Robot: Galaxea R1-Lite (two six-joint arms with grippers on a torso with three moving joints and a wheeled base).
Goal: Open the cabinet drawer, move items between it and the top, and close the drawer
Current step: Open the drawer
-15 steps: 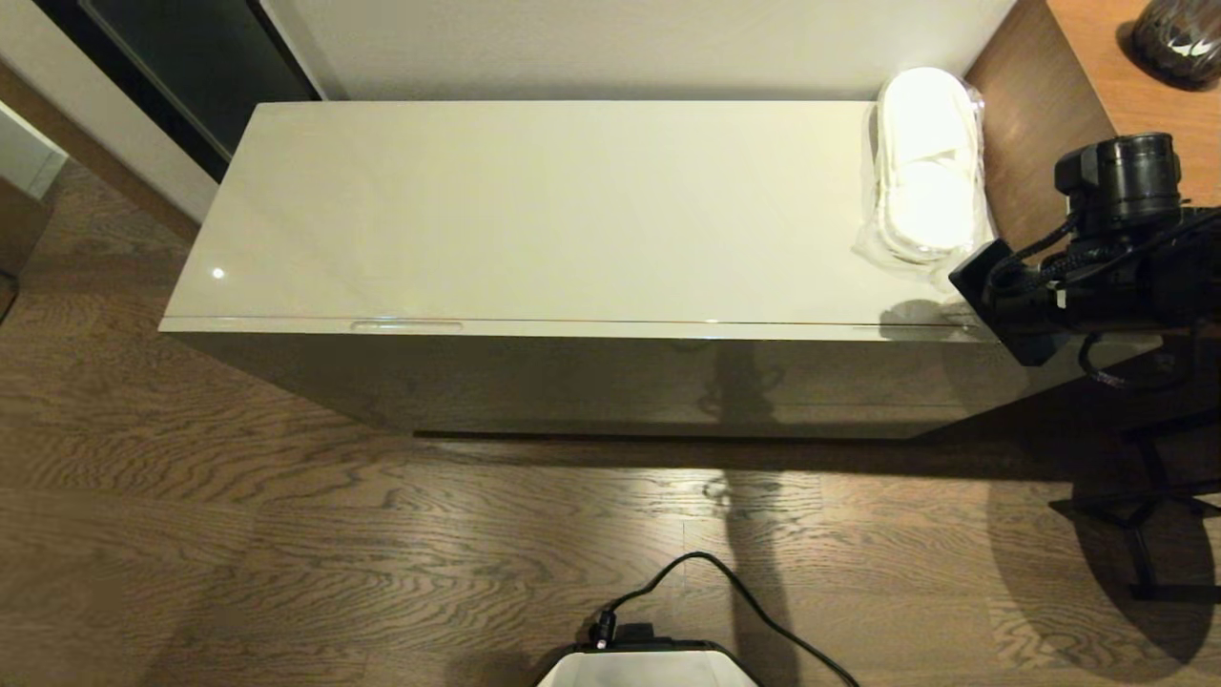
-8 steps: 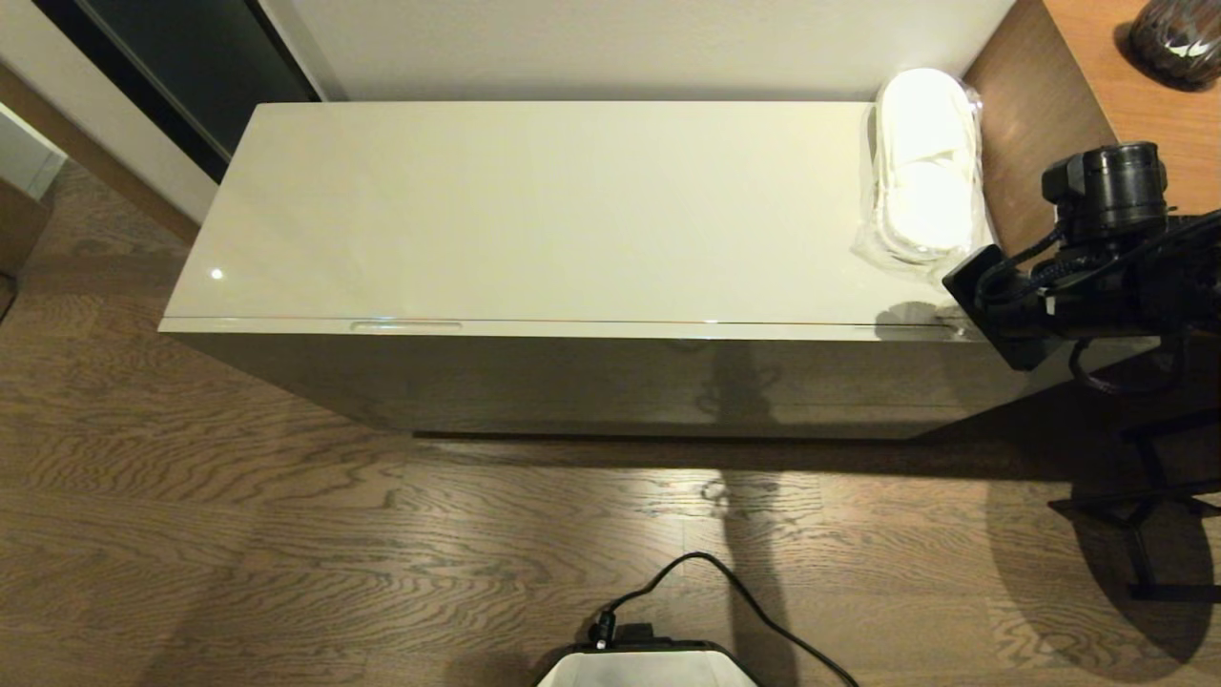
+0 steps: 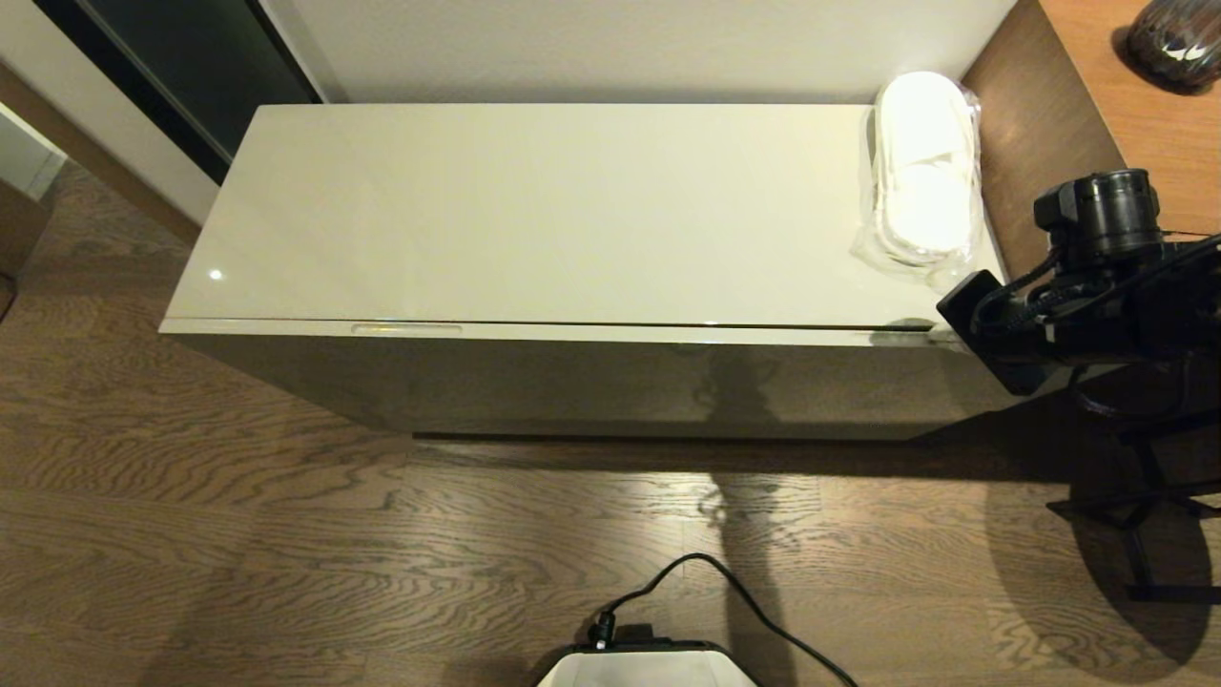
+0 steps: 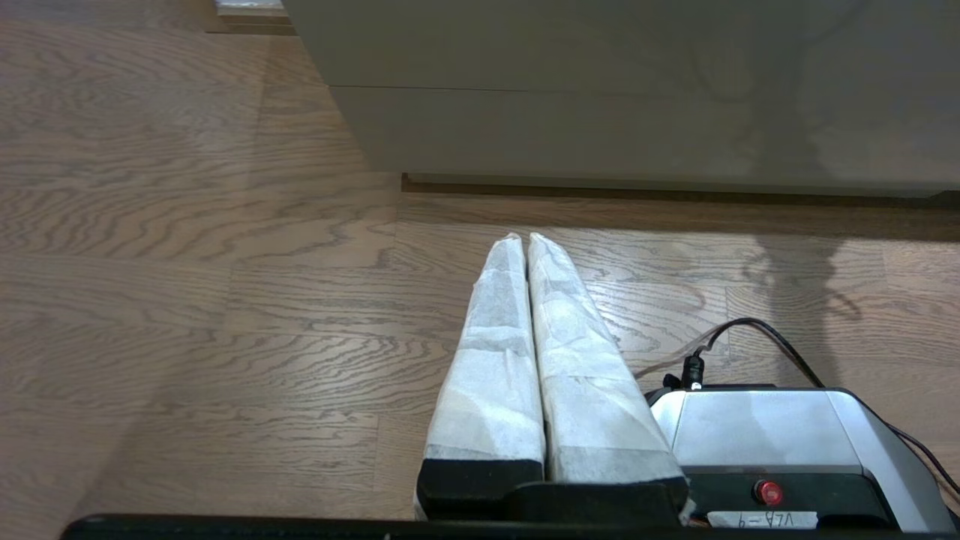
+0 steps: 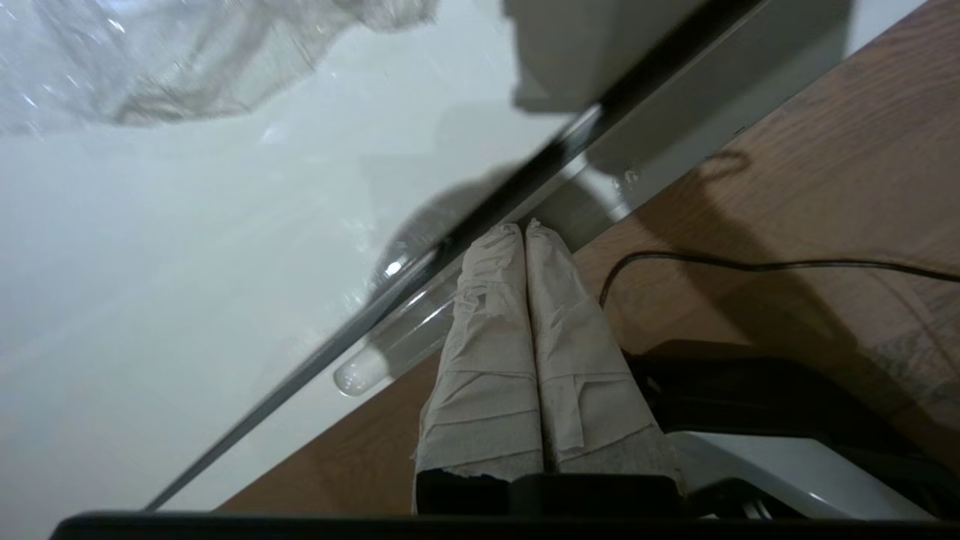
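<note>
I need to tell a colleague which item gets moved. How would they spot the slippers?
Find the long glossy cream cabinet top against the wall. At its far right end lie the slippers: a white flat pair in crinkly clear plastic, the only thing on that slab.

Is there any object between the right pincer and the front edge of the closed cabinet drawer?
Nothing visible. The shut right pincer is at the drawer's right front corner, by the recessed slot. The wrapped slippers lie behind, on the top.
</note>
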